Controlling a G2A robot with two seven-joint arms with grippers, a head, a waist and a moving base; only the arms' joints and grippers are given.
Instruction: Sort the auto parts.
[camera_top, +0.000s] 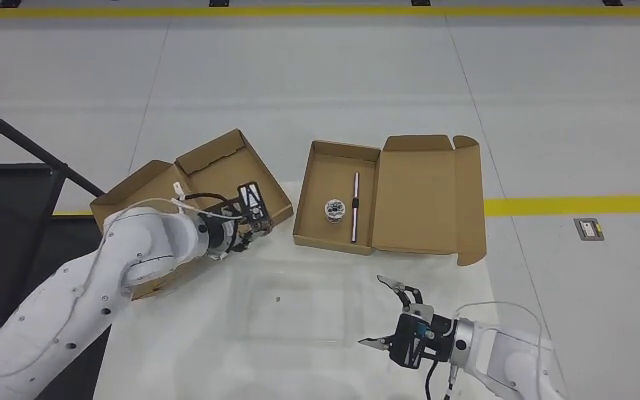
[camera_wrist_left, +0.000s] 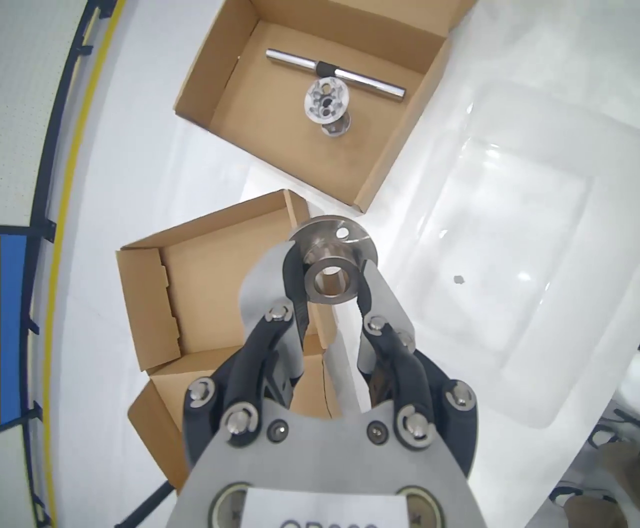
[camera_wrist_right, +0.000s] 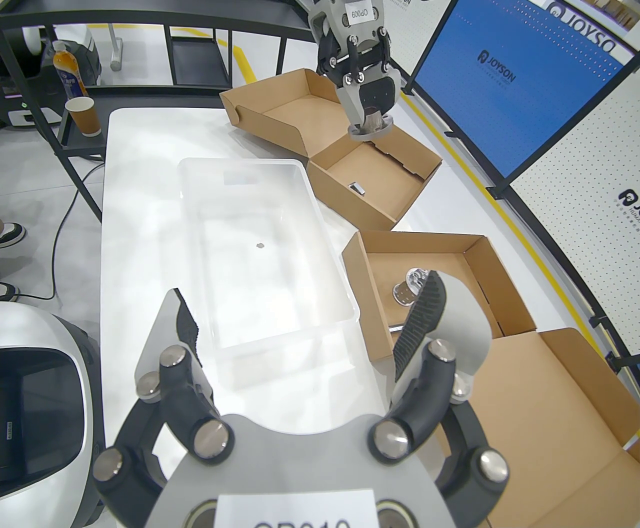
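Note:
My left gripper (camera_wrist_left: 330, 262) is shut on a metal flanged hub (camera_wrist_left: 327, 231), holding it above the near edge of the left cardboard box (camera_wrist_left: 200, 300). From across the table, the hub (camera_wrist_right: 372, 129) hangs in that gripper (camera_wrist_right: 367, 117) over the box (camera_wrist_right: 425, 172), where a small metal piece (camera_wrist_right: 357, 187) lies. The right cardboard box (camera_top: 320, 225) holds a steel rod (camera_top: 355, 205) and a flanged part (camera_top: 335, 208). My right gripper (camera_wrist_right: 306, 289) stands open with nothing in it, near the table's front right (camera_top: 393, 316).
A clear plastic bin (camera_wrist_right: 345, 315) sits mid-table between the grippers, with a small grey speck (camera_wrist_right: 260, 245) in it. The right box's lid (camera_top: 430, 195) lies open flat. A bottle (camera_wrist_right: 67, 75) and paper cup (camera_wrist_right: 82, 116) stand on a rack beyond the table.

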